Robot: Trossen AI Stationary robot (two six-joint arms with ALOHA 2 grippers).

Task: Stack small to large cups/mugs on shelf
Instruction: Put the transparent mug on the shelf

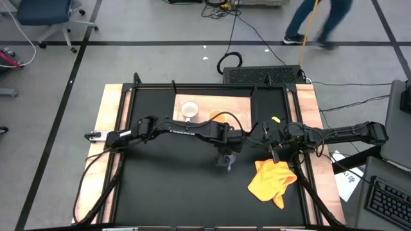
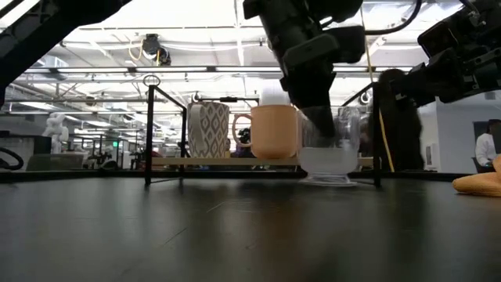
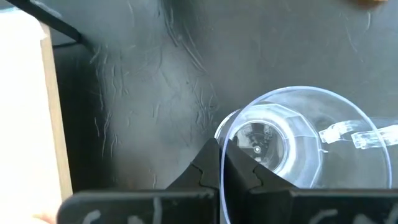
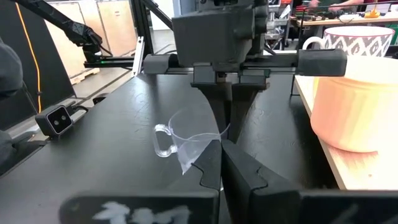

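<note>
Glass cup (image 3: 292, 140) pinched by its rim in the left gripper (image 3: 222, 163), low over the table near the shelf (image 1: 241, 106), ready for stacking; right gripper (image 1: 275, 153) waits closed and empty beside it.

The right gripper (image 4: 221, 163) shows closest to the camera, its two dark fingers pressed together. Directly ahead at 12 o'clock, the left gripper (image 4: 225, 134) reaches down and pinches the rim of the clear glass cup (image 4: 186, 142) over the black bench (image 4: 112, 137). At 3 o'clock, the orange-yellow mug (image 4: 354, 102) stands on the light-wood shelf (image 4: 357, 171); behind it, the white patterned mug (image 4: 357, 40).
</note>
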